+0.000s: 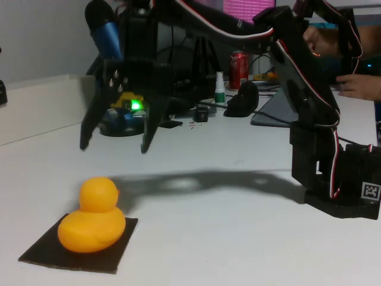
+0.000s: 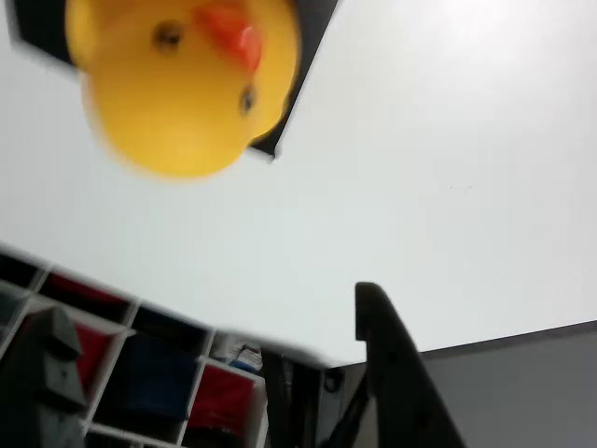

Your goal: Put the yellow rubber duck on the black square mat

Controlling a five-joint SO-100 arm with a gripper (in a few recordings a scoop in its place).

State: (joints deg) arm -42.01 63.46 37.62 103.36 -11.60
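While my fingers [image 1: 113,146] hang spread apart in the air with nothing between them, the yellow rubber duck [image 1: 92,217] sits on the black square mat [image 1: 80,245] at the lower left of the fixed view. It stands upright, its round head above the plump body, and covers the middle of the mat, whose dark edges and corners show around it. The mat lies flat on the white desk [image 1: 226,238].

My two finger tips in that view point down toward the desk, above and a little behind the duck, well clear of it. A green light [image 1: 136,106] glows on my wrist just above them. My black arm [image 1: 297,77] reaches across the picture from its base [image 1: 342,185] at the right, which stands on the desk and bears a small square code marker [image 1: 370,192]. My shadow lies on the desk between the base and the duck.

From my wrist view the duck [image 2: 182,79] shows at the top left, its orange beak and both dark eyes turned toward the camera, slightly blurred, with a corner of the mat [image 2: 312,23] poking out behind it. One dark finger [image 2: 396,373] rises at the lower middle, another [image 2: 51,373] at the lower left, wide apart.

Behind the desk in the fixed view stand a red can [image 1: 239,68] and a small bottle with a green label [image 1: 219,88], and a person's hand [image 1: 360,86] rests at the right edge.
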